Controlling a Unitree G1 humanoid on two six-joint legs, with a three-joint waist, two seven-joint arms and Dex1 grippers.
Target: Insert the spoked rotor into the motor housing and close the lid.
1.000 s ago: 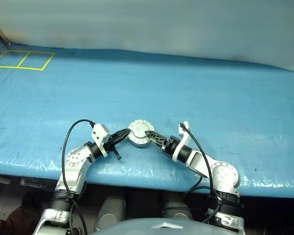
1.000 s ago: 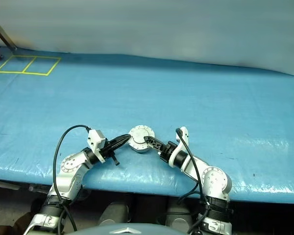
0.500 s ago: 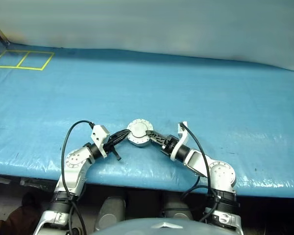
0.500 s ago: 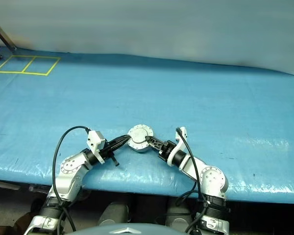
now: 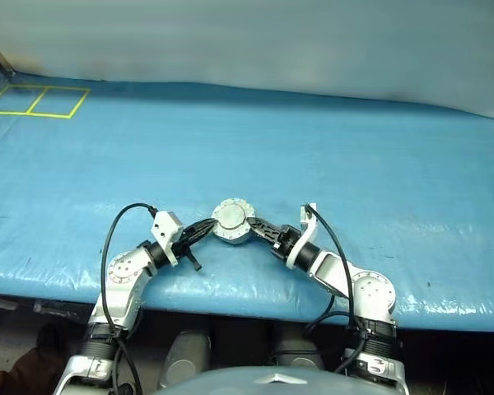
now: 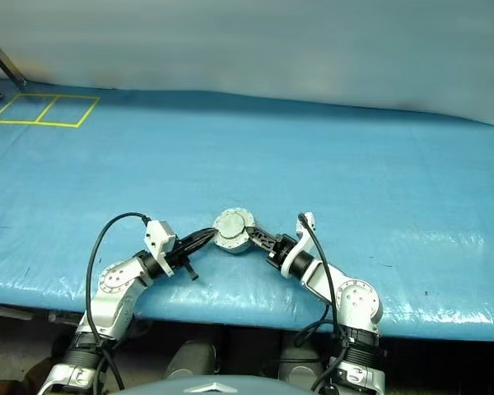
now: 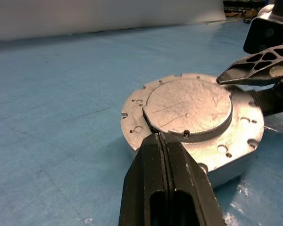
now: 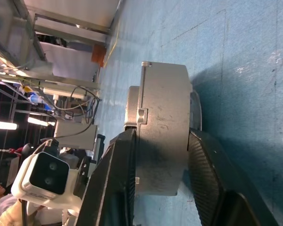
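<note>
A wide blue tarp-covered table (image 5: 329, 156) stretches back to a pale wall, with a yellow taped rectangle (image 5: 37, 100) at its far left corner. Near the front edge, at the middle, sits the motor housing (image 8: 162, 136), a squat round grey metal body. The lid (image 7: 188, 104) lies closed flat on top of it: a scratched silvery disc with a raised round centre and small holes around its outer flange.

The left gripper (image 7: 161, 141) reaches in from the left with its two black fingers pressed together, their tip resting at the lid's near edge, against the step of the raised centre. The right gripper (image 8: 158, 155) comes in from the right, and its black fingers straddle the housing, one above the lid and one below the base, both appearing to touch the metal.

In the right wrist view, shelving and cables stand beyond the table.
</note>
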